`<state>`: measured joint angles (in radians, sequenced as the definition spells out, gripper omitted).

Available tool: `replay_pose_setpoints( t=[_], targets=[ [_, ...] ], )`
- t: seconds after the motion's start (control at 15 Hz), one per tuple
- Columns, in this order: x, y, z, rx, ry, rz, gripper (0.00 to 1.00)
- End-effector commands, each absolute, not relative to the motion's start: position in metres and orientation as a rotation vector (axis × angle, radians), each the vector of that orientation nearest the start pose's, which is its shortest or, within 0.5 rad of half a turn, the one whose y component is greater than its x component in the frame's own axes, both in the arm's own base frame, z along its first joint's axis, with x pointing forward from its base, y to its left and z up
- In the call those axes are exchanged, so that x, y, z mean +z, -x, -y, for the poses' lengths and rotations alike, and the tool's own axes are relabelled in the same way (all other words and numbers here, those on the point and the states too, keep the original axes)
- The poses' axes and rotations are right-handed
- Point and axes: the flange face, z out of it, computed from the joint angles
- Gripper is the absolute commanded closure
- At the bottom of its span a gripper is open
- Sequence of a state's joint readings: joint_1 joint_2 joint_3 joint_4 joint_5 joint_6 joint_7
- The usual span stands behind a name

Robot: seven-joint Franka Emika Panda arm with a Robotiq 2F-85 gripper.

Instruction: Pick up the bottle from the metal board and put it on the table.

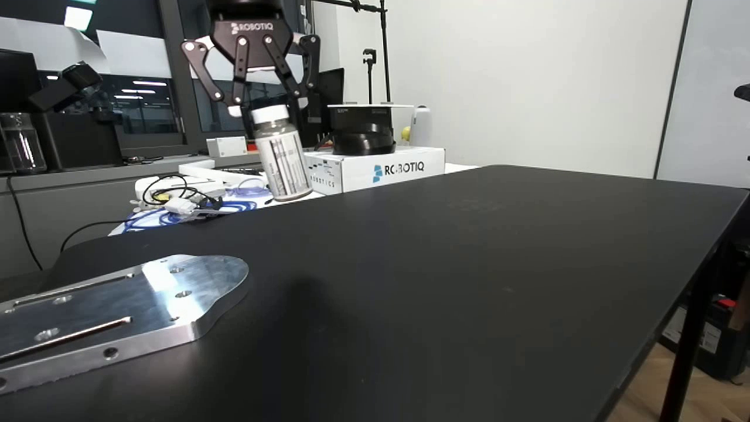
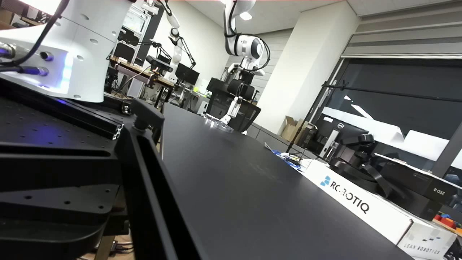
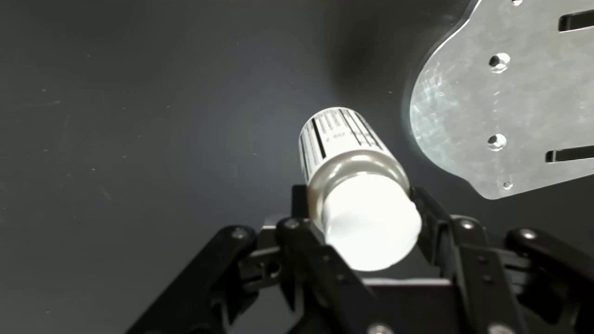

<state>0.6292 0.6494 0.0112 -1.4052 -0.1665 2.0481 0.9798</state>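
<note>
One board lies nearest the camera in an exterior view, by a rounded corner of the desk. One hand grasps one bottle, tilted, above the desk, apart from the board's end. Black desktop runs on to straight edges. One Robotiq box stands just past an edge; its contents are hidden.
</note>
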Motion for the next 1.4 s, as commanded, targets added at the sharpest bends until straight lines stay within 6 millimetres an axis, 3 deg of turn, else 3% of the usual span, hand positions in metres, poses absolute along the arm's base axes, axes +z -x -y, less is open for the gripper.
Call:
replay_pose_setpoints(
  t=[0.0, 0.33, 0.4, 0.6, 0.87, 0.93, 1.33],
  targets=[
    [0.343, -0.561, -0.376, -0.183, 3.207, -0.496, 0.70],
    [0.344, -0.536, -0.319, -0.167, 3.155, -0.568, 0.70],
    [0.340, -0.561, -0.345, -0.180, 3.176, -0.516, 0.45],
    [0.337, -0.547, -0.322, -0.162, 3.173, -0.543, 0.45],
    [0.338, -0.541, -0.323, -0.159, 3.173, -0.532, 0.45],
    [0.337, -0.541, -0.323, -0.159, 3.173, -0.532, 0.70],
    [0.312, -0.512, -0.303, -0.361, 3.123, -0.545, 0.70]
  ],
)
